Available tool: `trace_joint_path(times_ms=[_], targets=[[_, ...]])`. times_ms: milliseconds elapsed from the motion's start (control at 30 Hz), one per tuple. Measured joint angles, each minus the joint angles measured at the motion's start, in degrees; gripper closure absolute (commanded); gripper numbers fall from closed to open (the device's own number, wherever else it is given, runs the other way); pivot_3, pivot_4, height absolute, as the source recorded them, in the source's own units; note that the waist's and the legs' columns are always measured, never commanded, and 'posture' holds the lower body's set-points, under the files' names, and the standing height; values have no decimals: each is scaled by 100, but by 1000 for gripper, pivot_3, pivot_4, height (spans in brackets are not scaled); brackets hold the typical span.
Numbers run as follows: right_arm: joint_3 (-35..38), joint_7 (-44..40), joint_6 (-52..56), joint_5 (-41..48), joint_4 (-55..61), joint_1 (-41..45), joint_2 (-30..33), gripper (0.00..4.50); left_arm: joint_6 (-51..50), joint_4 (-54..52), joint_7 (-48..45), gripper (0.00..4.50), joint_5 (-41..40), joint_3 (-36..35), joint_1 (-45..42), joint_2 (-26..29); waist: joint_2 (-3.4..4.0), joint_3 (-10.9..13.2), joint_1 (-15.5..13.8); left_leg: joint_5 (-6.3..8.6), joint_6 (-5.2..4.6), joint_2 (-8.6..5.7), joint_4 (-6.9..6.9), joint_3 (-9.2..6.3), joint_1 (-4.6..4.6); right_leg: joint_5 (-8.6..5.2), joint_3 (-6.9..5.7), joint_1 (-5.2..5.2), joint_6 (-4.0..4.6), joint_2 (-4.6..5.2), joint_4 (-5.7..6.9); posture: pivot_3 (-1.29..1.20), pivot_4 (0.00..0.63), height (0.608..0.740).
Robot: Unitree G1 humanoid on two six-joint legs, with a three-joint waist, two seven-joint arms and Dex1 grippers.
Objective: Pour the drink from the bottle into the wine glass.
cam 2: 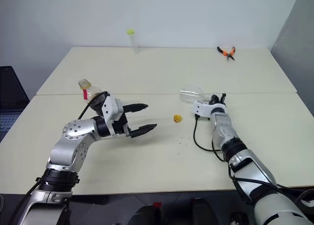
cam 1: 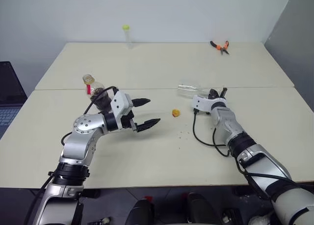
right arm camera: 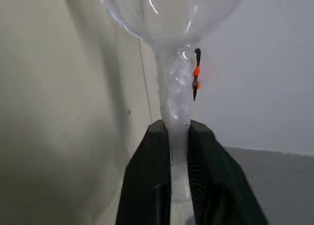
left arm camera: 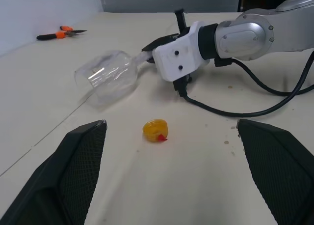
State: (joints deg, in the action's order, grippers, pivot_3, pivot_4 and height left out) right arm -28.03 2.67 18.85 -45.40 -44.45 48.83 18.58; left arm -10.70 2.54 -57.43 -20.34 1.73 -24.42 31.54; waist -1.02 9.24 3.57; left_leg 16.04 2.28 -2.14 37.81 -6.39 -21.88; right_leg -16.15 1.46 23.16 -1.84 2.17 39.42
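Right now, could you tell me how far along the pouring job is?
Done: the bottle stands uncapped, its yellow cap lying on the table. In hand: the right gripper is shut on the stem of the wine glass, which lies on its side. Left: stand the glass up, have the open left gripper take the bottle, pour.

**A bare lab or test room**

Two plain cream tables (cam 1: pixel 147 63) stand pushed together against blank pale walls (cam 1: pixel 171 14); orange-handled pliers (cam 1: pixel 220 46) lie at the far right; a thin clear tube (cam 1: pixel 127 36) with a yellow-green cap stands at the far edge; a laptop (cam 1: pixel 9 97) sits at the left; nothing homely anywhere.
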Motion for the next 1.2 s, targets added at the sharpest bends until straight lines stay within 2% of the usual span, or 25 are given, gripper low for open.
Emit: trace_joint_path(times_ms=[200,367,433,533,700,800,933,1067,1200], targets=[[86,-102,154,1,607,-313,215,4391,-118,-99,269,0,0,-96,10,-36,2,1,-17,0,0,2,-1,2,-9,0,4,6,-1,2,-3,0,150,740],[560,-540,245,228,2431,-1178,614,4391,-43,-317,544,0,1,-332,193,-46,4,3,-37,1,-2,0,-3,5,-15,-1,9,10,-3,6,-12,0,150,740],[1045,-884,132,833,3467,-1754,547,4391,-43,-421,559,0,-7,-429,410,-11,3,3,-26,2,-3,8,-7,6,-15,-1,16,11,-3,5,-14,0,150,740],[1776,-1552,-12,2263,4576,-2555,80,4391,-192,-507,532,0,-153,-592,698,145,3,3,-23,14,-25,24,-9,10,-6,-1,39,6,-2,3,-11,0,150,740],[2254,-2254,-74,4068,5539,-3499,-774,4391,-562,-730,376,0,-577,-903,1064,410,6,5,-46,15,-25,33,-7,10,-1,0,37,3,0,-4,-6,0,150,740],[2181,-2535,-286,4635,5614,-3690,-1087,4391,-739,-793,254,0,-717,-1019,1186,585,7,6,-46,15,-25,33,-8,13,2,0,40,4,0,-6,-7,0,150,740],[1738,-2844,-906,4909,5399,-3678,-1452,4391,-883,-818,37,0,-887,-1160,1388,838,9,6,-31,15,-25,40,-13,16,6,0,42,7,0,-11,-7,0,150,740],[1287,-3026,-1646,4878,4481,-3188,-1768,4391,-883,-879,-84,0,-892,-1335,1588,987,11,8,-30,15,-24,41,-18,22,12,1,47,7,1,-14,-9,0,150,740],[1205,-3041,-2405,4795,3402,-2526,-1929,4391,-883,-879,-57,0,-890,-1451,1644,987,9,7,-55,15,-22,39,-17,21,11,2,45,5,2,-13,-15,0,150,740]])
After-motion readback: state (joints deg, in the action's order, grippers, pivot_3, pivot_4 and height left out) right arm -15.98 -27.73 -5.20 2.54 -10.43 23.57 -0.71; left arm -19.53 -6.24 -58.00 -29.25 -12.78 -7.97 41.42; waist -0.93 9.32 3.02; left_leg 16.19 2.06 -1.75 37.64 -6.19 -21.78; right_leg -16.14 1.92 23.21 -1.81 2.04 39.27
